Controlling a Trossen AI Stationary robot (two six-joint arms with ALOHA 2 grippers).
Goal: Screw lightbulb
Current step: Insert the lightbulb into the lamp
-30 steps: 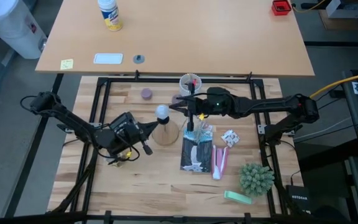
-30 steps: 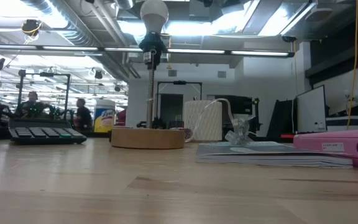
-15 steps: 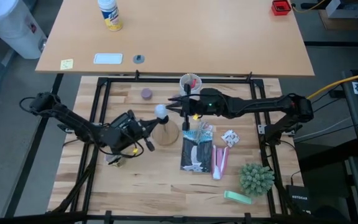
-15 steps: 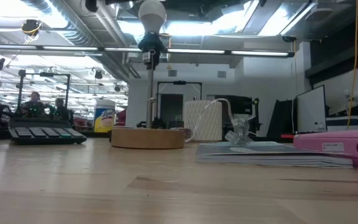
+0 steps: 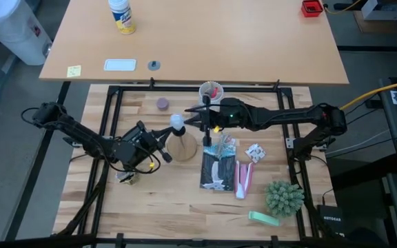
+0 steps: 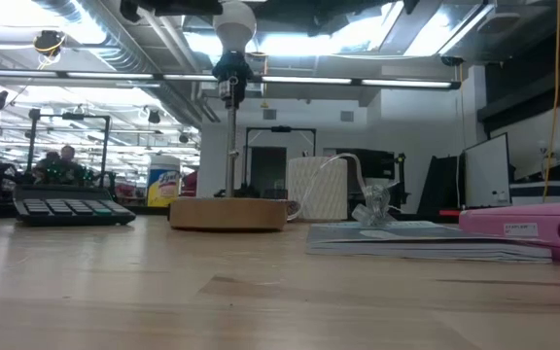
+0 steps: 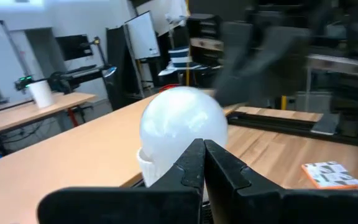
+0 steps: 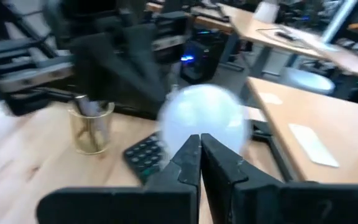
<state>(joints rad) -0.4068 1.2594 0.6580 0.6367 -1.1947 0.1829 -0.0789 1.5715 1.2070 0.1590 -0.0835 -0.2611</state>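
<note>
- Frosted white pear-shaped lightbulb (image 5: 177,122) is sitting atop the black socket post of the round wooden stand (image 5: 182,146), mid-table.
- Left tool (image 5: 165,133), fingers pressed together, is reaching from 8 o'clock.
- Right tool (image 5: 193,118), likewise closed, is extending from 3 o'clock.

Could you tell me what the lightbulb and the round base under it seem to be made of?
The lightbulb looks like frosted white glass or plastic: matte, milky, with a soft sheen; which one is unclear. The round base looks like pale unfinished wood, tan and matte like the table.
</note>
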